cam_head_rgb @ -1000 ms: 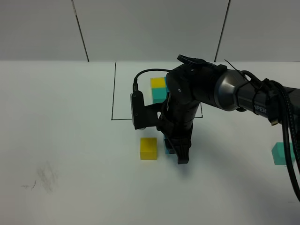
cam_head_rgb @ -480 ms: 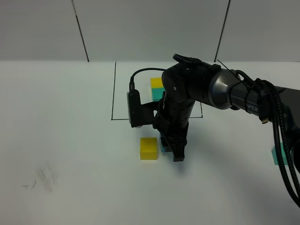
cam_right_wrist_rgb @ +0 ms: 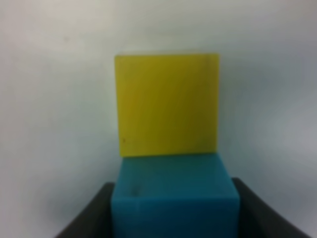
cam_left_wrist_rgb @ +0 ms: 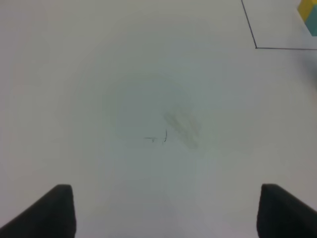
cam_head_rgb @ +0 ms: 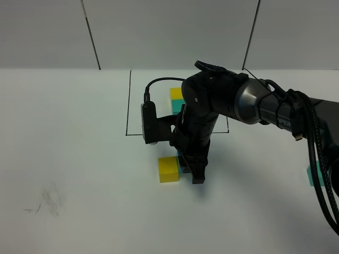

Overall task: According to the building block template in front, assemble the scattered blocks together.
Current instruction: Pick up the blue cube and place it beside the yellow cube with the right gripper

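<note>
the right gripper (cam_head_rgb: 192, 170) reaches across the middle of the table (cam_head_rgb: 79, 159) and points straight down, just in front of the black frame (cam_head_rgb: 128, 100). its jaws are closed partway on the blue cube (cam_right_wrist_rgb: 173, 198), one dark finger on each side. the blue cube sits low at the table and its face touches the side of the yellow cube (cam_head_rgb: 168, 169); in the right wrist view the two are flush and roughly in line. the teal cube (cam_head_rgb: 312, 175) lies well apart at the right edge, partly behind the cables. the template (cam_head_rgb: 178, 100) stands inside the frame, its yellow and teal cubes showing beside the arm and its blue one hidden. the left gripper (cam_left_wrist_rgb: 163, 213) hangs over bare table near a grey smudge (cam_left_wrist_rgb: 181, 129), jaws spread wide with nothing between them.
</note>
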